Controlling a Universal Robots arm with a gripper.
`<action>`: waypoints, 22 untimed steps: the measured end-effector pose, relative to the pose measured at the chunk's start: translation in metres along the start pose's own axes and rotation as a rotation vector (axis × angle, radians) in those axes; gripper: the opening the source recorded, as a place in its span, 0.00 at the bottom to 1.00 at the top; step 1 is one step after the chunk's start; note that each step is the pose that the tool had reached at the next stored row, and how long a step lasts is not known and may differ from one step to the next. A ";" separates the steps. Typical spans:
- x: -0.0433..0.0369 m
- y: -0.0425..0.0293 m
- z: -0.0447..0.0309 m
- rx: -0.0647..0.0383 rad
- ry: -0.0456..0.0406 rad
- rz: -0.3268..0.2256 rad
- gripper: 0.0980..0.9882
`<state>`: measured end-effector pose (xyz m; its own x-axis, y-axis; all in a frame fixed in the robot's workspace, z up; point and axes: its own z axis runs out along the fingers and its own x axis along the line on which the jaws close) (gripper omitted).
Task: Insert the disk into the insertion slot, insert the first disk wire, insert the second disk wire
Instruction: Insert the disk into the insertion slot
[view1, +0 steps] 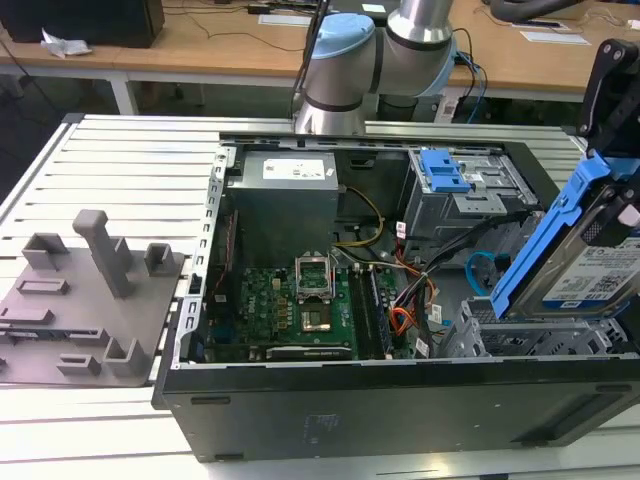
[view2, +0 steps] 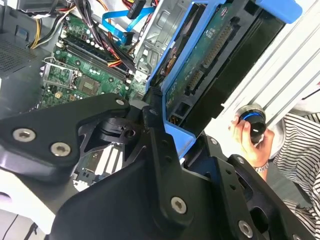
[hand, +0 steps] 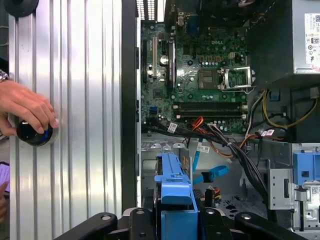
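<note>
The disk (view1: 590, 265), a silver drive with a white label in a bright blue carrier, hangs tilted over the open computer case at the exterior view's right. My gripper (view1: 612, 200) is shut on it; black fingers (hand: 141, 222) clamp the blue carrier (hand: 172, 192) from both sides. The drive's circuit-board underside (view2: 210, 50) shows in the second wrist view. Just below the disk lies the insertion slot (view1: 520, 340), a low bay of perforated silver metal. The second disk wire (view1: 481, 270), a flat light-blue cable (hand: 212, 174), loops beside the slot. I cannot tell which wire is the first disk wire.
A grey cage with a blue ribbed tab (view1: 445, 170) stands behind the slot. Orange, yellow and black wires (hand: 215, 142) cross between motherboard (view1: 300, 300) and bay. A person's hand (hand: 25, 107) rests on a black knob (hand: 32, 135) on the ribbed table. A grey fixture plate (view1: 90, 300) lies at the left.
</note>
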<state>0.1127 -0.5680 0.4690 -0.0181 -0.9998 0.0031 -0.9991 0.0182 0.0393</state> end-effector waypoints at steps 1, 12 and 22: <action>0.0000 -0.0001 0.0023 0.000 0.0000 0.000 0.30; 0.0000 -0.0004 0.0107 0.000 0.0000 0.000 0.30; -0.0001 -0.0007 0.0193 0.000 0.0000 0.000 0.30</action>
<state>0.1126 -0.5680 0.4498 -0.0181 -0.9998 0.0031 -0.9991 0.0182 0.0393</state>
